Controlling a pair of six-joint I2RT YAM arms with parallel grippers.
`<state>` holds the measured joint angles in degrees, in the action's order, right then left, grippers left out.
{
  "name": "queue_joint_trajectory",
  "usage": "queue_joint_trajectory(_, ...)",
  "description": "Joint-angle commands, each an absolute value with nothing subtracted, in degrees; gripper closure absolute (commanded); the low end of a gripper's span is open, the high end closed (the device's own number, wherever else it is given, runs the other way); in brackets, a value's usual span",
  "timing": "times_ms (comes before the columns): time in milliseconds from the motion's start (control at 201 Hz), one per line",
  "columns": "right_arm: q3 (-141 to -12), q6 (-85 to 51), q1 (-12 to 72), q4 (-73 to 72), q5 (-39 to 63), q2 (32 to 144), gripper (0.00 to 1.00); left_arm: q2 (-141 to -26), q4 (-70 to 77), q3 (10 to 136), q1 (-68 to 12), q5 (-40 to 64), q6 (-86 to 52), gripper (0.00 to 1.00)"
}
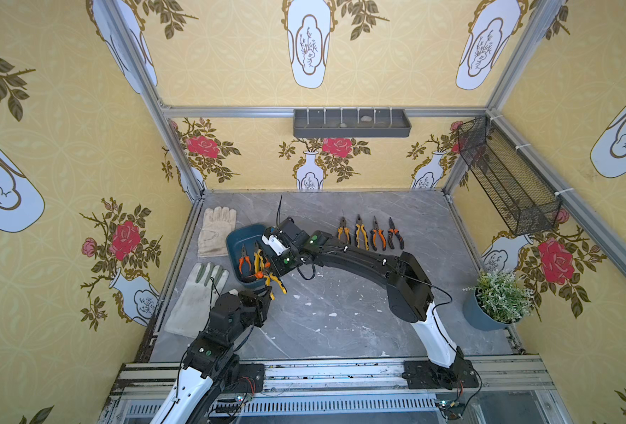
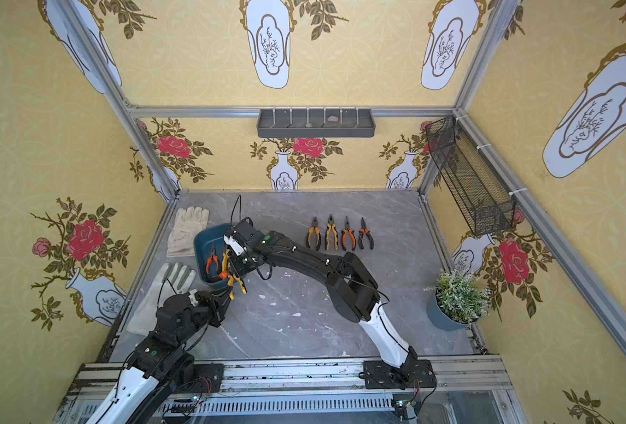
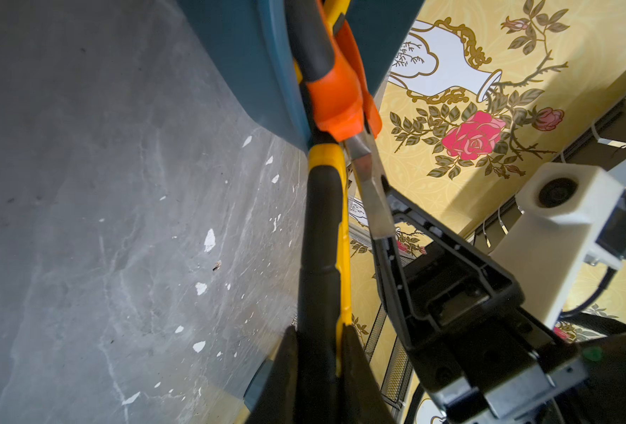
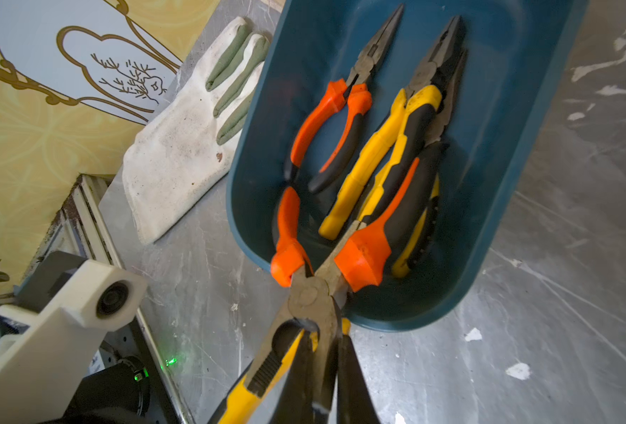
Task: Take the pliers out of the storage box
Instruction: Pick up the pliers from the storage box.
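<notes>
Pliers with orange handles (image 4: pixel 362 253) straddle the near rim of the storage box (image 4: pixel 487 147), which sits left of centre on the table (image 1: pixel 340 323). Their handles splay inside, over the pairs lying there. My right gripper (image 4: pixel 322 363) is closed tight on their metal nose. My left gripper (image 3: pixel 322 352) is clamped on a handle of the yellow pliers (image 3: pixel 324 238), which lie at that same rim, right against the orange pair.

I judge the risk sits here: the smooth tapered steel may slip from the pads, the splayed handles may snag the rim or drag a neighbour out, and both grippers work very close together.

I count 9 pliers: 4 in a row (image 1: pixel 358 222) far right of the box, 3 fully inside and 2 gripped. There are also 2 gloves (image 1: pixel 216 229) to the left and 1 potted plant (image 1: pixel 498 301) near right.
</notes>
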<state>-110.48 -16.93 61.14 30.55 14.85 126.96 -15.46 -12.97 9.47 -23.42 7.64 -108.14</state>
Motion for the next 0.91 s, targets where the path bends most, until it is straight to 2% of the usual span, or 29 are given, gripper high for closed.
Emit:
queue_joint_trajectory(0,-110.91,-16.38,61.26,29.08,14.68,126.77,0.99,-15.3,-8.61,10.12,-23.33,7.75,-106.65,1.0)
queue_joint_trajectory(498,-114.61,-16.82,61.85,28.33,14.06,123.29,1.0,-14.3,-9.54,10.06,-23.38,7.66,-106.56,1.0)
queue_joint_trajectory(772,-119.34,-14.74,60.93,27.22,8.52,130.04,1.0,-17.02,-9.6,16.31,-23.69,10.28,-102.87,1.0)
queue_joint_trajectory(901,-122.38,-14.59,59.76,26.55,7.57,133.92,1.0,-20.28,-9.9,21.35,-27.75,12.29,-98.74,1.0)
